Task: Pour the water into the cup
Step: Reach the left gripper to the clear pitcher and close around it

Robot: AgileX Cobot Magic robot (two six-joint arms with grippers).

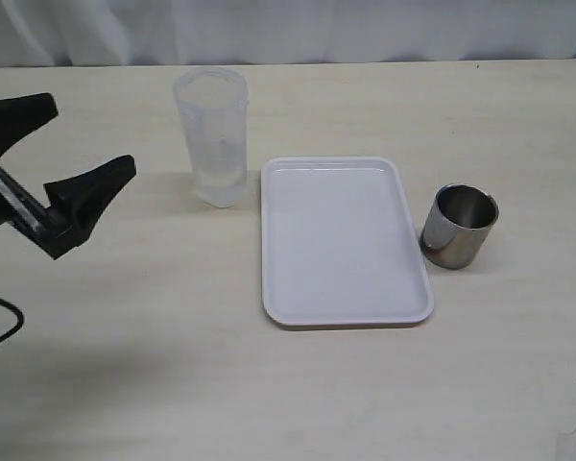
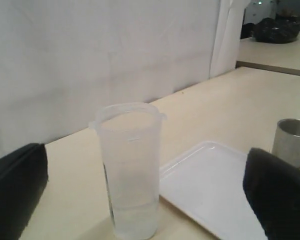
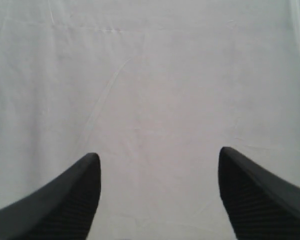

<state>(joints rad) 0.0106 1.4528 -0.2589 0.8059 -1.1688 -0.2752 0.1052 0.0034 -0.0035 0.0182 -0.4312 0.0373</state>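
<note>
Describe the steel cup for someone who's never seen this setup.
Start at the white rectangular tray in the middle of the pale table. The steel cup stands on the table just off the tray's right edge, not on it. It is short, shiny and opaque, unlike the taller translucent beaker left of the tray.

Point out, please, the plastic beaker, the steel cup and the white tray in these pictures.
plastic beaker (image 1: 214,134), exterior view, middle of its clear wall.
steel cup (image 1: 449,245), exterior view, outer side wall.
white tray (image 1: 346,240), exterior view, bare flat floor.
</note>
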